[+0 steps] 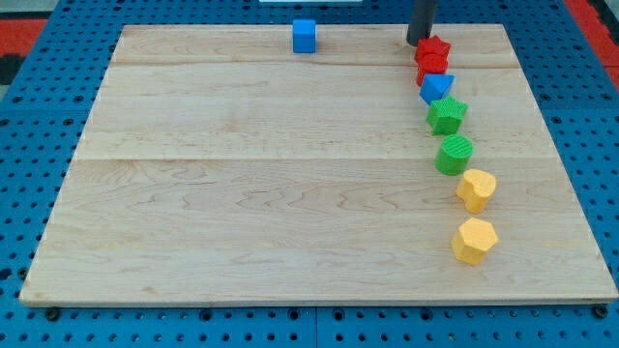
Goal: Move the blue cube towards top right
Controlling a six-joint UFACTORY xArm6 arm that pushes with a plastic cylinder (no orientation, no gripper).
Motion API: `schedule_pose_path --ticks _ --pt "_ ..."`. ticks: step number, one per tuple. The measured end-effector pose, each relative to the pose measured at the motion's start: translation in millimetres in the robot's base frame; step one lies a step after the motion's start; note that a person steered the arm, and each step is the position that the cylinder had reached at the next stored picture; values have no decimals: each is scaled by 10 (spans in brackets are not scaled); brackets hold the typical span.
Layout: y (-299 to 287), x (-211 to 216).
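The blue cube (305, 36) sits near the top edge of the wooden board (271, 184), a little left of centre. My tip (417, 42) is at the board's top right, well to the right of the blue cube and just left of the red star (434, 47), close to touching it.
A column of blocks runs down the view's right: the red star, a red block (431, 68) under it, a blue triangle (436, 88), a green star (447, 115), a green cylinder (454, 155), and two yellow blocks (476, 189) (474, 240). Blue pegboard (39, 106) surrounds the board.
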State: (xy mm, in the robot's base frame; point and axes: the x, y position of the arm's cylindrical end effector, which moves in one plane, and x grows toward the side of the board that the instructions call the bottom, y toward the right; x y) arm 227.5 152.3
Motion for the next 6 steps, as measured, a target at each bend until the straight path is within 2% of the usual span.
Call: schedule_pose_path --ticks 1,2,3,4,5,6 --pt "-354 30" --pt "-664 416" --pt "-1400 649" --pt "-2251 157" --pt "-2282 -159" --pt "-1662 -134"
